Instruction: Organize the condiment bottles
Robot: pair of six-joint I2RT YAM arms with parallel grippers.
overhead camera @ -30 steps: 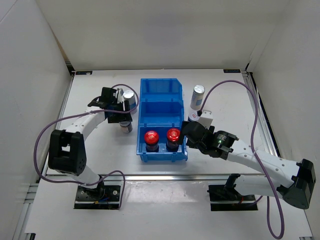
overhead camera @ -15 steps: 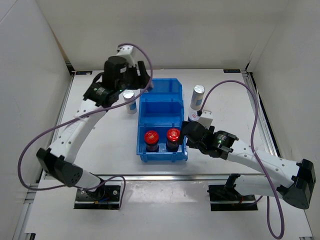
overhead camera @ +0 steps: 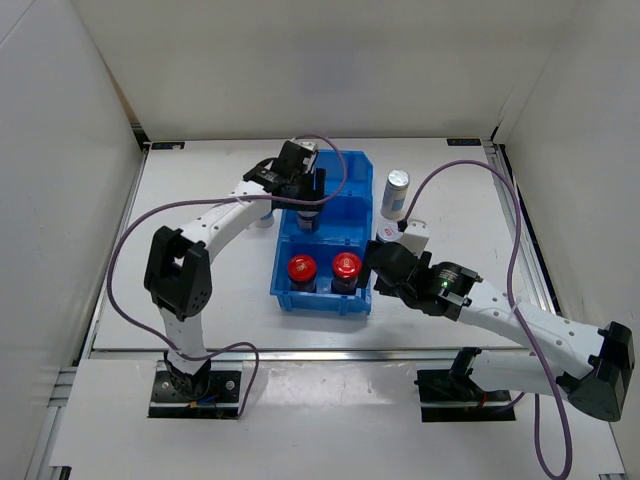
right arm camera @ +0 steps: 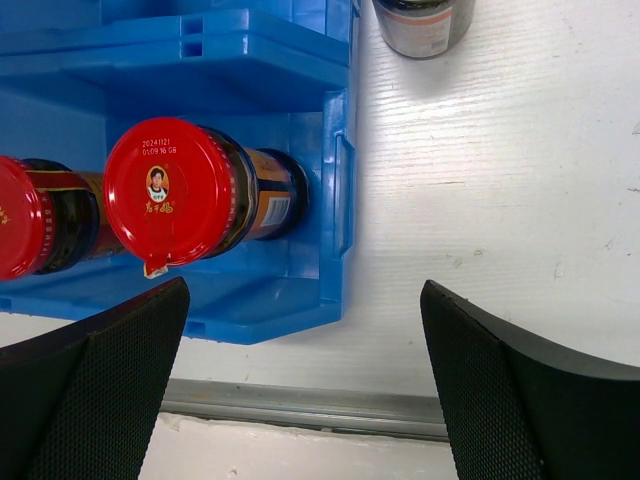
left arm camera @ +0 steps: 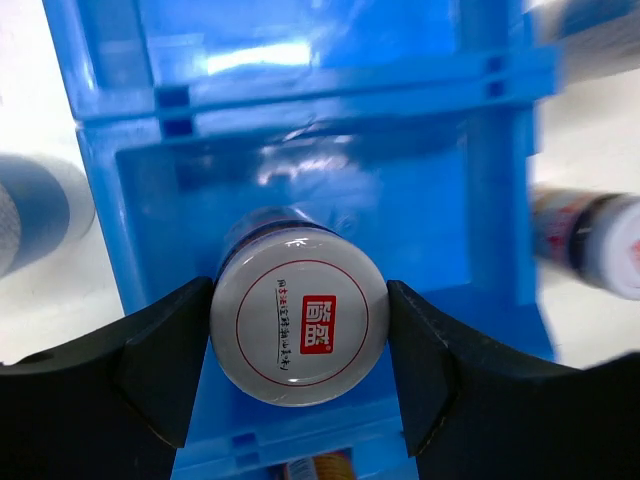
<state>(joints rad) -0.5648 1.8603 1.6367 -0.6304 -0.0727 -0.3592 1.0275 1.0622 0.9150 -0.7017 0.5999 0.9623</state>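
Note:
My left gripper [overhead camera: 307,205] is shut on a short silver-lidded jar [left arm camera: 298,330], holding it upright in the middle compartment of the blue bin [overhead camera: 322,165]. Two red-capped jars [overhead camera: 302,268] [overhead camera: 346,266] stand in the front compartment, and both show in the right wrist view [right arm camera: 175,205] [right arm camera: 20,215]. My right gripper [overhead camera: 385,262] is open and empty beside the bin's front right corner [right arm camera: 305,290]. A second short jar [right arm camera: 425,20] stands on the table right of the bin. One tall silver-capped bottle [overhead camera: 397,190] stands at the back right. Another [overhead camera: 262,215] stands left of the bin, partly hidden by my left arm.
The bin's back compartment [left arm camera: 300,60] holds nothing that I can see. White walls enclose the table on three sides. A metal rail [right arm camera: 300,405] runs along the near table edge. Cables loop from both arms.
My left arm rose from the table left of the bin and swung right, carrying the short jar into the bin's middle compartment. The right arm has barely moved.

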